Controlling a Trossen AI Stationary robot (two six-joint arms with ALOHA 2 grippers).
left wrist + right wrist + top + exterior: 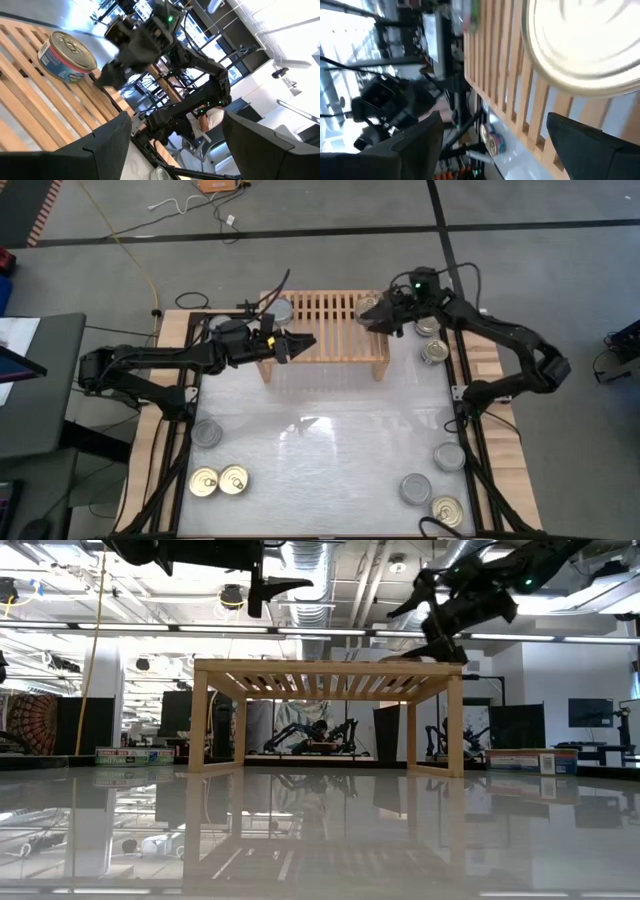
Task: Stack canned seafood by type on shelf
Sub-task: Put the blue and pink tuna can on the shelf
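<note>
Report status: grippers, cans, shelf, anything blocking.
Left gripper open, empty, over shelf left half. Right gripper open beside gold-top can on shelf's right end. Silver-top can on left end. Nothing blocking.

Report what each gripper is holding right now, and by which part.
Nothing is held. The left gripper hangs open over the shelf; the right gripper is open beside a gold-topped can resting on the slats.

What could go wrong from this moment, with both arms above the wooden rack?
1. The gold-topped can sits near the right end of the shelf, close beside the right gripper; a careless move might push it off the edge.
2. The left gripper hangs with open jaws over the shelf's front left. The silver-topped can lies just behind that arm, so a swing back could knock it.
</note>
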